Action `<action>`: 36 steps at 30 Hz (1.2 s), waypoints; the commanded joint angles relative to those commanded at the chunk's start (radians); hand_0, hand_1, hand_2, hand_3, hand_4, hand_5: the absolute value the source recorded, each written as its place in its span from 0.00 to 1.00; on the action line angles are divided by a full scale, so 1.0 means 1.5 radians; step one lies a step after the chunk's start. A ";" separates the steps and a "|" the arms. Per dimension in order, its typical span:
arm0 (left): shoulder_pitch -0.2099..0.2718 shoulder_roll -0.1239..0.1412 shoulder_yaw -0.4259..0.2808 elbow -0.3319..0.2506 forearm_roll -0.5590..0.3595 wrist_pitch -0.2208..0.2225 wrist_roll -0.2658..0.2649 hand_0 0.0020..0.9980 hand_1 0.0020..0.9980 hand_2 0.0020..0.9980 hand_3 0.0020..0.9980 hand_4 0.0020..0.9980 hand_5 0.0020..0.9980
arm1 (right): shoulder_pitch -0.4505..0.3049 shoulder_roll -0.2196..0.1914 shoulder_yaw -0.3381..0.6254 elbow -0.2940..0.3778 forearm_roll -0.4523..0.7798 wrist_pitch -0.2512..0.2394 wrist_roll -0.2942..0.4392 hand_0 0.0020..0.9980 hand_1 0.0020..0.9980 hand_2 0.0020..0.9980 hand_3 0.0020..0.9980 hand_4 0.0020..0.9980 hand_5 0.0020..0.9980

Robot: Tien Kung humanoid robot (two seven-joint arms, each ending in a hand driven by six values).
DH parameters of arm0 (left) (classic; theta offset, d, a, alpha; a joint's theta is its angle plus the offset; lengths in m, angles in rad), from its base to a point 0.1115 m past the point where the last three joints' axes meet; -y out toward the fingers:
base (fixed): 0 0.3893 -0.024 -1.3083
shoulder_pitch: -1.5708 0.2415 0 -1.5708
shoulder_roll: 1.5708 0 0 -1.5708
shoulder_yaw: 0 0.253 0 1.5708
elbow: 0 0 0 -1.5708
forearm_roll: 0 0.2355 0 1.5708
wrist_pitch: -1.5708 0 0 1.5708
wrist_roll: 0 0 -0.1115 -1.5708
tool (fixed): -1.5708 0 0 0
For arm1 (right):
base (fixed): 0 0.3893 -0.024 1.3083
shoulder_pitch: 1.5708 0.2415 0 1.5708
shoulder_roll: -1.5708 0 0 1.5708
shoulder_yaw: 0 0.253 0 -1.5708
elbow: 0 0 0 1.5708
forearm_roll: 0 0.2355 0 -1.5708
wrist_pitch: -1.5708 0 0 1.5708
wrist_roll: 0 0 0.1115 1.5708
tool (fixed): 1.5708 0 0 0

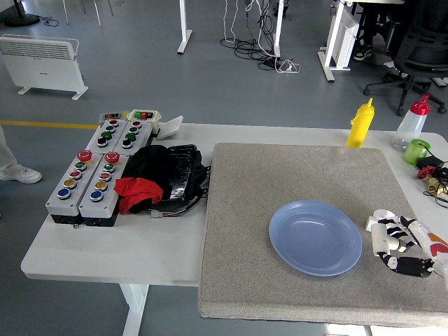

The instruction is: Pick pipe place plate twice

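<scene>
A blue plate lies on the grey mat, near its middle. My right hand comes in from the right edge, just right of the plate, with its fingers curled around a white pipe fitting held a little above the mat. A second white pipe fitting lies on the mat right behind the held one, partly hidden by it and my fingers. My left arm is out of view.
A yellow squeeze bottle, a red-capped clear bottle and a green cup stand at the back right. Four button boxes and a black and red cloth bundle sit on the left. The grey mat covers the table's right half.
</scene>
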 joint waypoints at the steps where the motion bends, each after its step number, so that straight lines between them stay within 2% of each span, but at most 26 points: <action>1: 0.000 0.000 0.000 0.000 0.000 0.000 0.000 0.74 0.71 0.77 0.79 0.42 1.00 | 0.011 0.000 -0.007 -0.002 0.002 0.001 0.000 0.45 0.58 0.63 0.70 0.69 0.30; 9: 0.001 0.001 0.005 0.000 -0.006 0.001 0.000 0.74 0.71 0.77 0.79 0.42 1.00 | 0.135 -0.008 -0.103 -0.059 0.028 0.018 0.007 0.47 0.59 0.63 0.70 0.68 0.29; 10: 0.001 0.001 0.006 0.000 -0.007 0.001 -0.001 0.74 0.71 0.77 0.79 0.42 1.00 | 0.151 -0.007 -0.116 -0.069 0.030 0.019 0.009 0.53 0.62 0.64 0.70 0.67 0.28; 15: -0.002 0.000 0.012 0.000 -0.017 0.002 -0.002 0.74 0.71 0.77 0.79 0.42 1.00 | 0.225 0.013 -0.183 -0.135 0.022 0.023 0.028 0.53 0.62 0.64 0.70 0.67 0.28; 16: -0.002 0.000 0.013 0.000 -0.019 0.002 -0.003 0.74 0.71 0.77 0.79 0.42 1.00 | 0.239 0.018 -0.196 -0.149 0.020 0.025 0.029 0.61 0.66 0.64 0.70 0.67 0.27; 21: -0.006 0.001 0.017 0.000 -0.023 -0.001 -0.003 0.74 0.71 0.77 0.79 0.42 1.00 | 0.294 0.035 -0.259 -0.213 0.016 0.035 0.028 0.61 0.66 0.64 0.70 0.67 0.27; 22: -0.006 0.002 0.018 0.000 -0.025 -0.001 -0.004 0.74 0.71 0.77 0.79 0.42 1.00 | 0.301 0.037 -0.268 -0.222 0.012 0.041 0.022 0.79 0.76 0.76 0.80 0.67 0.26; 25: -0.007 0.002 0.019 0.001 -0.028 -0.002 -0.006 0.74 0.71 0.77 0.79 0.42 1.00 | 0.316 0.040 -0.292 -0.241 -0.010 0.061 0.003 0.79 0.76 0.76 0.80 0.67 0.26; 27: -0.009 0.003 0.019 0.001 -0.027 -0.002 -0.005 0.74 0.71 0.77 0.79 0.42 1.00 | 0.321 0.044 -0.300 -0.252 -0.040 0.052 0.004 0.79 0.76 0.76 0.80 0.67 0.26; 28: -0.009 0.003 0.019 0.001 -0.028 -0.003 -0.006 0.74 0.71 0.77 0.79 0.42 1.00 | 0.322 0.048 -0.300 -0.257 -0.059 0.046 0.005 0.91 0.84 0.96 1.00 0.72 0.21; 33: -0.010 0.003 0.020 0.001 -0.028 -0.003 -0.005 0.74 0.71 0.77 0.79 0.42 1.00 | 0.326 0.055 -0.302 -0.271 -0.099 0.026 0.001 0.91 0.84 0.96 1.00 0.72 0.21; 34: -0.010 0.003 0.020 0.001 -0.028 -0.003 -0.005 0.74 0.71 0.77 0.79 0.42 1.00 | 0.326 0.056 -0.301 -0.273 -0.106 0.022 -0.002 0.98 0.90 1.00 1.00 0.75 0.19; 36: -0.010 0.002 0.019 0.001 -0.027 -0.003 -0.004 0.74 0.71 0.77 0.79 0.42 1.00 | 0.324 0.056 -0.295 -0.275 -0.116 0.015 -0.010 0.98 0.90 1.00 1.00 0.75 0.19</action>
